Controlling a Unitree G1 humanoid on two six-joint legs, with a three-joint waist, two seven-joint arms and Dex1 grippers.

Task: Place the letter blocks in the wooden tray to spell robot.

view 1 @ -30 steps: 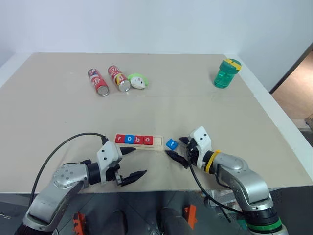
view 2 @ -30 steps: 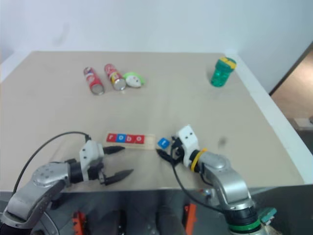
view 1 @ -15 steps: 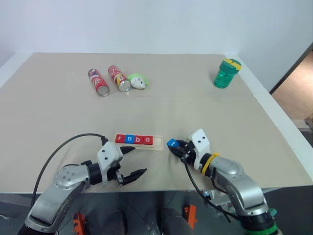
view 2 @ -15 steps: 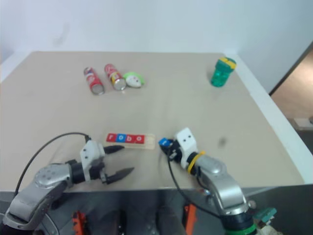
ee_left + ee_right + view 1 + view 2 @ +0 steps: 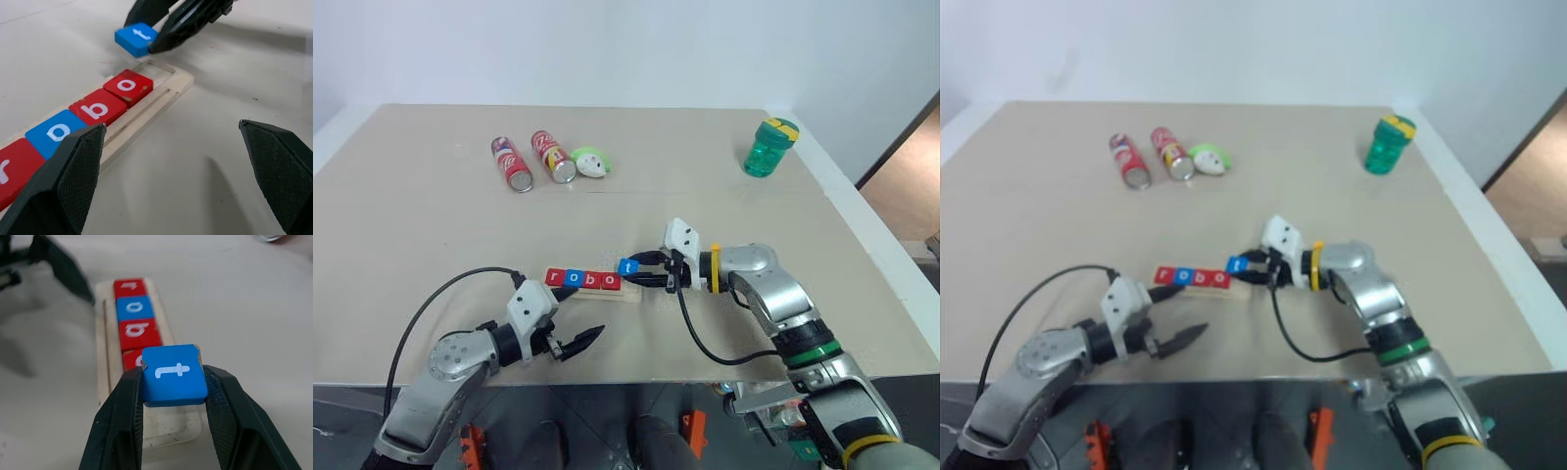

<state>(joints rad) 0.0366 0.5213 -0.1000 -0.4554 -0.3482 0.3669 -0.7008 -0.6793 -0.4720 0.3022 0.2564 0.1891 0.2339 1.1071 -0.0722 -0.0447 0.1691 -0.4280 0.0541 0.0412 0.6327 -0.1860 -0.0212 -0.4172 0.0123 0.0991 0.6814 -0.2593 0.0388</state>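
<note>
A wide beige table (image 5: 724, 225) fills the scene, with a white wall behind it. At its near middle lies the long, pale cream wooden tray (image 5: 632, 287) with a shallow slot. Four small flat square letter tiles sit in the slot from left to right: red "r" (image 5: 555, 277), blue "o" (image 5: 573, 278), red "b" (image 5: 590, 280), red "o" (image 5: 608, 282). The slot's right end is bare.

The right gripper (image 5: 637, 274) reaches in from the right and pinches a fifth tile, the blue "t" (image 5: 627, 265), between its two black fingers, holding it in the air just above the tray's bare right end.

The left gripper (image 5: 576, 322) hovers near the tray's left end, on its near side, fingers spread wide and holding nothing.

At the far left lie two red soda cans (image 5: 512, 165) on their sides, with a small green and white object (image 5: 589, 162) beside them. A green translucent cup (image 5: 768, 147) stands at the far right.
</note>
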